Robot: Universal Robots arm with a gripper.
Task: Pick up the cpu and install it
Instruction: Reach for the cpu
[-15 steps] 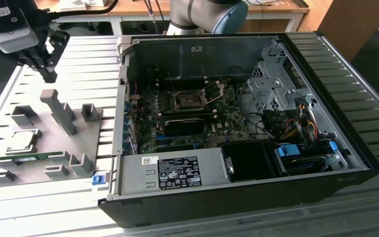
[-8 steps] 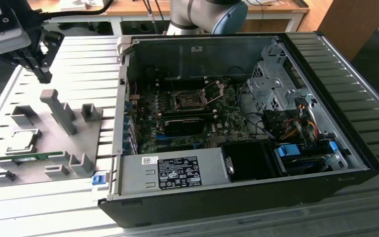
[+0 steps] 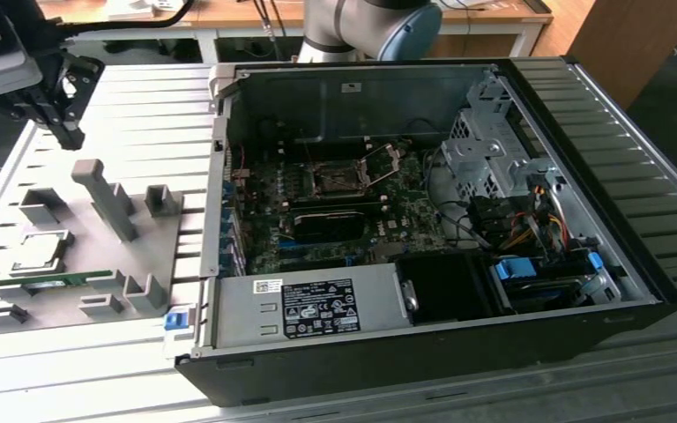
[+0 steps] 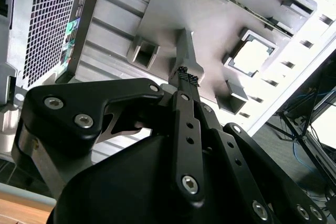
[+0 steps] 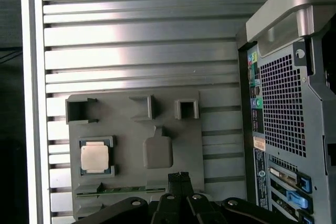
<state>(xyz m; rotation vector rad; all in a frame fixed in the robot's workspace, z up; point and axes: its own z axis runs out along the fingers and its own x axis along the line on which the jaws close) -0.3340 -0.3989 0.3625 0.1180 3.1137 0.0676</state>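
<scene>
Silver square cpu (image 5: 95, 157), flat in grey fixture (image 5: 128, 129)

Arm (image 3: 368, 31) and pincer (image 3: 66, 132) both cut off by the exterior view's upper edge

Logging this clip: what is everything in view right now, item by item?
table: one, silver, slatted
computer case: one, black, open, on the table
motherboard: one, green, inside the case
power supply: one, silver, inside the case
fixture plate: one, grey, on the table beside the case
cpu: one, silver, in its nest on the plate
memory stick: one, green, beside the cpu
hand: one, black, shut and empty, above the table by the plate
</scene>
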